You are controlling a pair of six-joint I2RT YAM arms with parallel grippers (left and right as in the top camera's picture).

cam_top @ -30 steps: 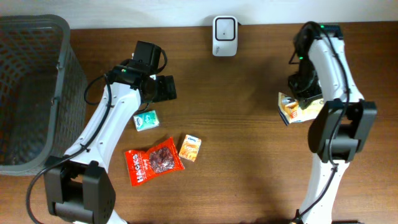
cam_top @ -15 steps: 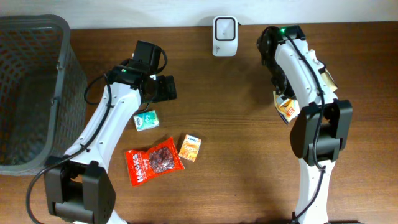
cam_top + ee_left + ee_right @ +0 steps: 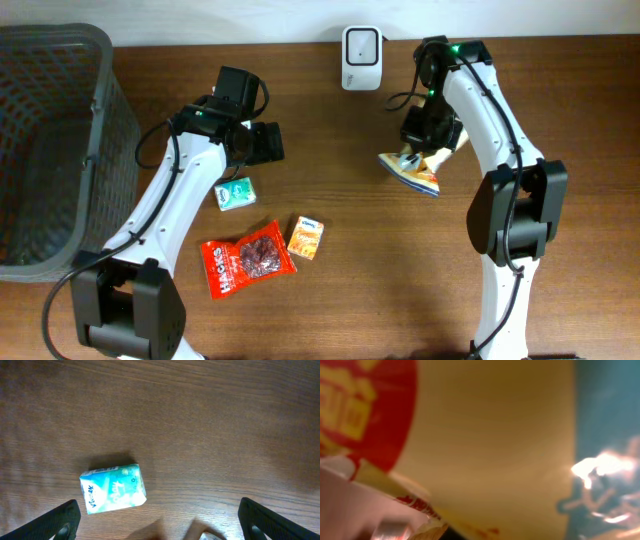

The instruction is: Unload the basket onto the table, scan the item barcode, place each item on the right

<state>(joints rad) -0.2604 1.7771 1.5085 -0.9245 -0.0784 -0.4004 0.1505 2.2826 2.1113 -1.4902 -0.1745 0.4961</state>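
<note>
The item, a yellow, red and blue snack packet [image 3: 412,169], hangs tilted above the table, below and right of the white barcode scanner [image 3: 361,44] at the back edge. My right gripper [image 3: 427,142] is shut on the packet's upper end. In the right wrist view the packet [image 3: 490,435] fills the frame as a blur and hides the fingers. My left gripper [image 3: 262,142] stands open over the table, well left of the scanner. In the left wrist view the left gripper [image 3: 160,527] holds nothing, and a teal packet [image 3: 113,488] lies just ahead of it.
The teal packet [image 3: 235,193], a red snack bag [image 3: 246,258] and a small orange packet [image 3: 306,237] lie on the table's left-centre. A dark mesh basket [image 3: 95,120] stands at the far left.
My right arm has swung the snack packet from the right side leftward to below the scanner, and the packet now hangs tilted. The left arm has not moved.
</note>
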